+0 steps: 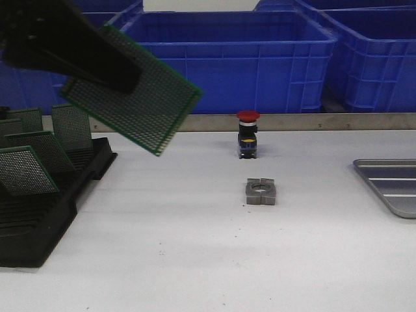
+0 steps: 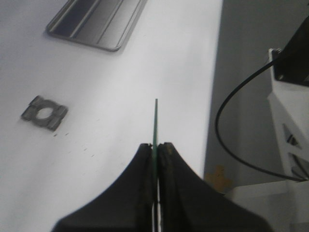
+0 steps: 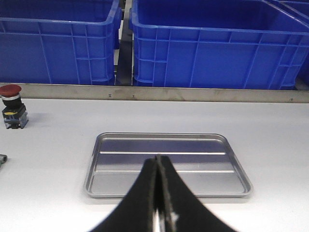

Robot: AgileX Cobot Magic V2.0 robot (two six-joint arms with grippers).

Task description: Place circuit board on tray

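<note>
My left gripper is shut on a green perforated circuit board and holds it tilted in the air above the table's left side. In the left wrist view the board shows edge-on between the closed fingers. The grey metal tray lies at the table's right edge, partly cut off; it shows whole and empty in the right wrist view. My right gripper is shut and empty, hovering just in front of the tray. It is out of the front view.
A black slotted rack at the left holds several more green boards. A red-capped push button and a grey metal bracket sit mid-table. Blue crates stand behind a metal rail at the back.
</note>
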